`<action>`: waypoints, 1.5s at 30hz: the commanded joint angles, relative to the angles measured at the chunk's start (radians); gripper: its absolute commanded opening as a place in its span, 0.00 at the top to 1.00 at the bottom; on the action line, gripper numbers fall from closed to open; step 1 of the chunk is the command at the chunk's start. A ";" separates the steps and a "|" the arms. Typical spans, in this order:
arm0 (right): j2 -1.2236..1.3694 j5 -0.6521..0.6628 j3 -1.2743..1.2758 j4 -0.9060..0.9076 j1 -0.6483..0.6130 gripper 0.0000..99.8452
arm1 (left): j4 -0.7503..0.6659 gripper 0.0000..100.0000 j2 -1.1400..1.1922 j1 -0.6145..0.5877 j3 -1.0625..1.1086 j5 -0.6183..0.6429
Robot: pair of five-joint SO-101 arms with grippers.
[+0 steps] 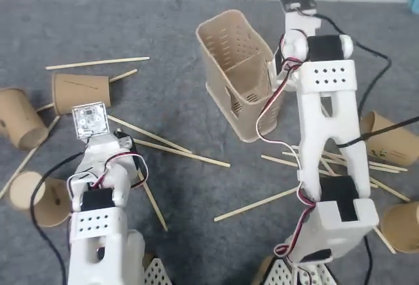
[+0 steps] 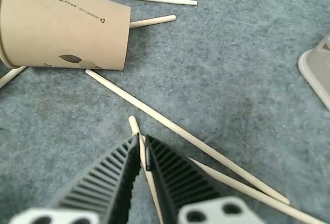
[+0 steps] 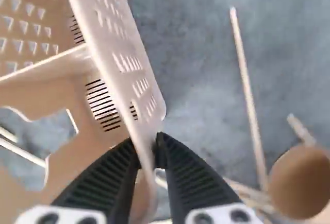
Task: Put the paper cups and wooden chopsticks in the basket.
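Gripping a chopstick (image 2: 135,127): the left pincer (image 2: 143,151) is closed on it close to one end. A short stub shows past the tips and the rest runs back under the jaws.

Judgement: held that near the end, the stick can swivel or slide out on a lift, since most of its length hangs to one side.

A second chopstick (image 2: 180,131) lies just beside the tips, crossing ahead of them. It may get dragged along if the two sticks touch; contact not resolvable.

A paper cup (image 2: 62,28) lies on its side well ahead of the left pincer on the desk (image 2: 232,69). Its mouth is turned away, so contents unknown.

The right pincer (image 3: 149,154) is clamped on the basket (image 3: 118,64), with the jaws either side of one thin slotted wall at the rim.

Judgement: a one-wall hold gives little control. The basket can tip or twist about the jaws, and in the high view it looks to lean. If it shifts, a drop from the left arm could miss the opening.

Containers: the basket interior, as far as seen, shows a divider and slotted sides. No cup or stick can be made out inside. More cups (image 1: 386,137) and sticks lie on the desk to the outer side of the right pincer.
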 commanded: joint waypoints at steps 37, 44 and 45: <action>-0.024 0.046 -0.420 0.136 -0.054 0.73 | -0.028 0.99 0.006 -0.008 -0.030 -0.012; -0.012 -0.245 -0.390 0.237 0.002 0.73 | -0.025 0.99 0.006 -0.009 -0.030 -0.012; -0.008 -0.265 -0.367 0.237 0.005 0.73 | -0.025 0.99 0.006 -0.009 -0.030 -0.012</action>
